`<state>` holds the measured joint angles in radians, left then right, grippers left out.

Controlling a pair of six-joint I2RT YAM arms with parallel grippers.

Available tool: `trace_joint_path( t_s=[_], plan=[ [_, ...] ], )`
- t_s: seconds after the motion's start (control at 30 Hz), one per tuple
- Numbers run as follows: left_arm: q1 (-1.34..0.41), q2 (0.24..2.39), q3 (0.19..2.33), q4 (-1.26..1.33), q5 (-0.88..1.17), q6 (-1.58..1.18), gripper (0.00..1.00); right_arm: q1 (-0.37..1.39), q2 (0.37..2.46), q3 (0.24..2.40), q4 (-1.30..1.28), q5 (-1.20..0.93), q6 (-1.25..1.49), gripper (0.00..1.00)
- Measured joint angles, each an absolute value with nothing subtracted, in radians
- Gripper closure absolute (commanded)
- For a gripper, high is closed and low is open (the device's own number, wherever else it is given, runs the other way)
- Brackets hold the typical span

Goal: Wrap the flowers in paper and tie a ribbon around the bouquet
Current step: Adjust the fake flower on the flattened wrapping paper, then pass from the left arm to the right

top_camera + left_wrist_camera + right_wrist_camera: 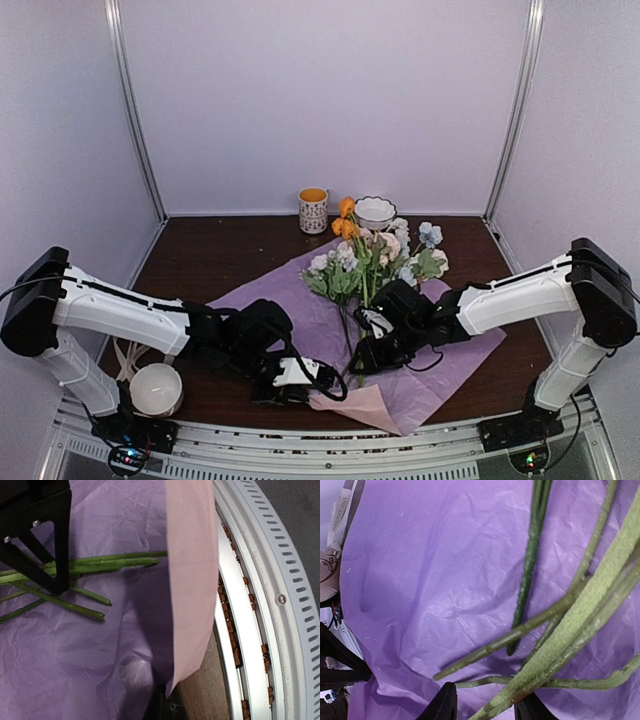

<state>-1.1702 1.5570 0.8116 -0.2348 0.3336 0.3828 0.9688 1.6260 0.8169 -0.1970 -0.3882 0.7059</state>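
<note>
Top external view: I read the paper (272, 293) lying spread with its lilac face up under both grippers. The left gripper (290, 382) sits low at the sheet's near edge with its jaws fully closed. It pinches the paper there, and a pink flap (192, 580) of the sheet stands up just ahead of it. In the left wrist view this flap rises from the bottom of the frame and casts a shadow on the lilac face. The metal rail (260, 580) of the table edge runs just beyond the flap.

The right gripper (368, 352) hovers just beside the left gripper, over the middle of the sheet. In the right wrist view its two black fingertips stand apart and the stems (570, 622) pass between them. The stems lie against one finger, and paper shows in the gap at the other. I read the jaws as parted around the stems, not clamped. The flowers (375, 258) fan out beyond the right gripper, blooms pointing away from it.

The ribbon (125, 355) loops well to the outer side of the left gripper, beside a white bowl (155, 388). A mug (313, 210) and a scalloped bowl (374, 211) stand past the blooms.
</note>
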Motion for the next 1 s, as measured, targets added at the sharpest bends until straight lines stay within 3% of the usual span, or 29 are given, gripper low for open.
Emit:
trace_joint_path(
  t_s=[0.33,0.63,0.83,1.0],
  plan=[
    [-1.148,1.557,0.793,-0.229,0.355,0.378,1.00,0.969,1.603,0.876,-0.215,-0.435,0.622,0.59],
    [-1.135,1.559,0.789,-0.226,0.384,0.375,1.00,0.995,1.127,0.657,-0.208,-0.475,0.550,0.58],
    [-1.127,1.562,0.789,-0.225,0.395,0.371,1.00,1.235,0.930,0.488,-0.192,-0.373,0.582,0.55],
    [-1.120,1.565,0.789,-0.225,0.403,0.371,1.00,1.406,0.848,0.419,-0.124,-0.231,0.609,0.47]
  ],
)
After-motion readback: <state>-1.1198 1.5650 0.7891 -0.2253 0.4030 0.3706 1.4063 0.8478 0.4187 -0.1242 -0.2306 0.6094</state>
